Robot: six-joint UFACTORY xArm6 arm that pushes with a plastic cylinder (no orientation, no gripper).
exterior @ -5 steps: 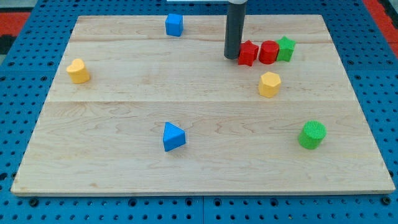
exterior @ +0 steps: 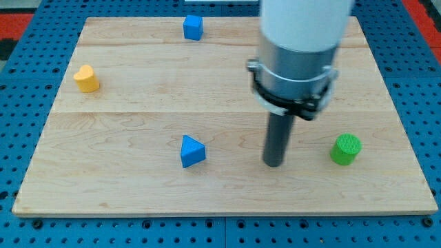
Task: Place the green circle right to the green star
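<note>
Our rod carries no pincer, so nothing on it is released or clenched; my tip (exterior: 274, 164) rests on the pale wooden board (exterior: 138, 103) toward the view's bottom, right of centre. We see the ribbed green circle block (exterior: 345, 149) near the tip on the view's right, apart from it and not touching. On the tip's other side, farther off, sits the blue triangular block (exterior: 192, 151). A yellow heart-shaped block (exterior: 86, 78) lies near the board's left edge, and a blue cube block (exterior: 193, 27) stands close to the view's top. We cannot see the green star: the arm's wide grey and white body (exterior: 296, 55) covers the board's upper right part. Around the board lies the blue perforated table top (exterior: 427, 103). We see no containers on the board.
</note>
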